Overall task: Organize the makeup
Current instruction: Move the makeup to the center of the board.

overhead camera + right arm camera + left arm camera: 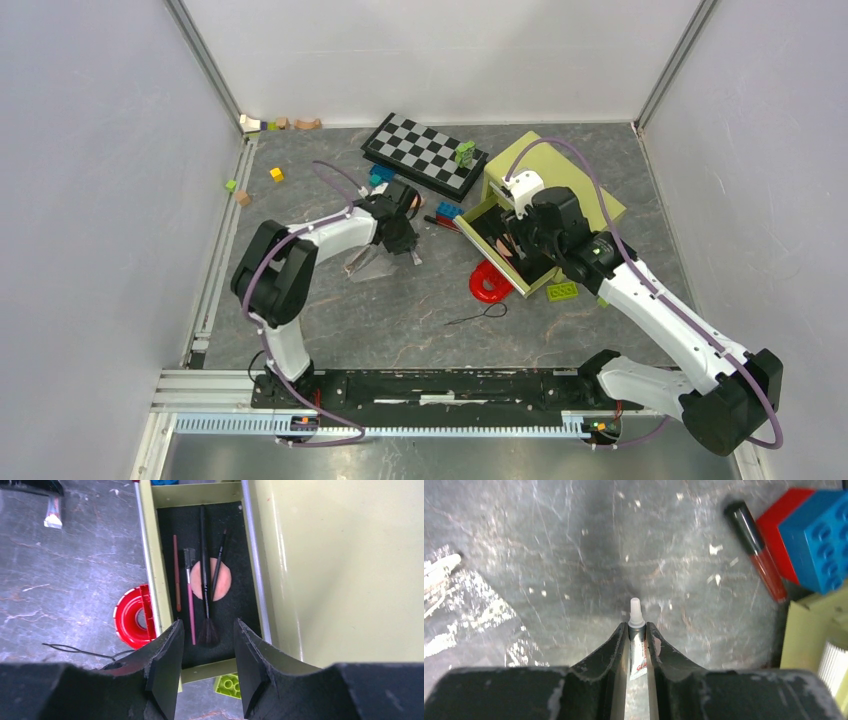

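My left gripper (637, 626) is shut on a small silver tube (639, 652) with a white nozzle and holds it low over the table; it also shows in the top view (403, 243). A red lip gloss (758, 554) with a black cap lies ahead to the right. My right gripper (207, 630) is open and empty above the open drawer (150, 555) of the olive box (575, 190). In the drawer lie a long black brush (204, 565), a thin black brush (220, 555), a pink wand (190, 605), a reddish pencil (176, 572) and a peach puff (224, 577).
A red horseshoe piece (489, 284) touches the drawer's left side. A green brick (562, 291) lies at the drawer's front. Blue (821, 535) and red (781, 540) bricks lie by the box. A chessboard (424, 152) is behind. A black wire loop (482, 314) and clear plastic (368, 264) lie on the table.
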Available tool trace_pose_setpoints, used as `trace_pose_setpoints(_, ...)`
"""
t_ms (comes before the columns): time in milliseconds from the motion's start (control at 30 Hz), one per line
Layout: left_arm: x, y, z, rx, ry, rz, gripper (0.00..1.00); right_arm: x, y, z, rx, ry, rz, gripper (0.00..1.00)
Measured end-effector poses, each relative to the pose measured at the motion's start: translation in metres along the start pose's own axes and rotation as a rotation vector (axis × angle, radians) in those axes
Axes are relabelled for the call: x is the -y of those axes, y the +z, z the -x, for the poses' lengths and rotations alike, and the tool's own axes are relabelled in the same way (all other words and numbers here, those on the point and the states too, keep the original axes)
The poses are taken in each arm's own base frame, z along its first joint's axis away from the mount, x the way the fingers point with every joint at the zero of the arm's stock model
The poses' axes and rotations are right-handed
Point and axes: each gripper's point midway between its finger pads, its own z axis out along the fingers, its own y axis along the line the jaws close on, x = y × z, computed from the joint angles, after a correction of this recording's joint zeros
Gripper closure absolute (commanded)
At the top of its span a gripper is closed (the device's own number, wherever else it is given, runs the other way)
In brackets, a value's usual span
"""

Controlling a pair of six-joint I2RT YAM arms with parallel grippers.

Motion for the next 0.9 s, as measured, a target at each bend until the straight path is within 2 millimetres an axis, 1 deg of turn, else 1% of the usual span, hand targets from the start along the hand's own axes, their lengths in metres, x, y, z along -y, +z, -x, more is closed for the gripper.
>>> trace_pose_setpoints(133,0.008,-0.02,-0.011,-0.002,0.013,-0.082,0.76,-0.008,0.002,0.003,0.019,0.019,0.04,0.51)
trace_pose_setpoints(267,0.029,-0.045,-0.016,0.01,0.031,-0.189,0.76,-0.018,0.003,0.004,0.028,0.047,0.086,0.5)
trace_pose_setpoints(367,0.042,-0.059,-0.017,0.021,0.045,-0.252,0.76,-0.023,0.003,0.008,0.043,0.066,0.112,0.49)
trace_pose_setpoints(467,0.049,-0.067,-0.019,0.03,0.062,-0.281,0.76,-0.026,0.003,0.012,0.056,0.083,0.126,0.49)
trace_pose_setpoints(533,0.05,-0.067,-0.024,0.027,0.077,-0.286,0.76,-0.027,0.003,0.012,0.057,0.089,0.134,0.49)
trace_pose_setpoints(667,0.046,-0.066,-0.038,0.01,0.138,-0.278,0.76,-0.028,0.003,0.012,0.057,0.095,0.138,0.48)
trace_pose_setpoints(733,0.041,-0.064,-0.046,-0.002,0.165,-0.264,0.76,-0.029,0.003,0.012,0.056,0.097,0.142,0.48)
trace_pose_setpoints(833,0.022,-0.057,-0.06,-0.023,0.191,-0.217,0.76,-0.029,0.003,0.012,0.056,0.1,0.142,0.47)
trace_pose_setpoints(900,0.001,-0.052,-0.067,-0.033,0.199,-0.158,0.75,-0.029,0.003,0.012,0.056,0.101,0.142,0.47)
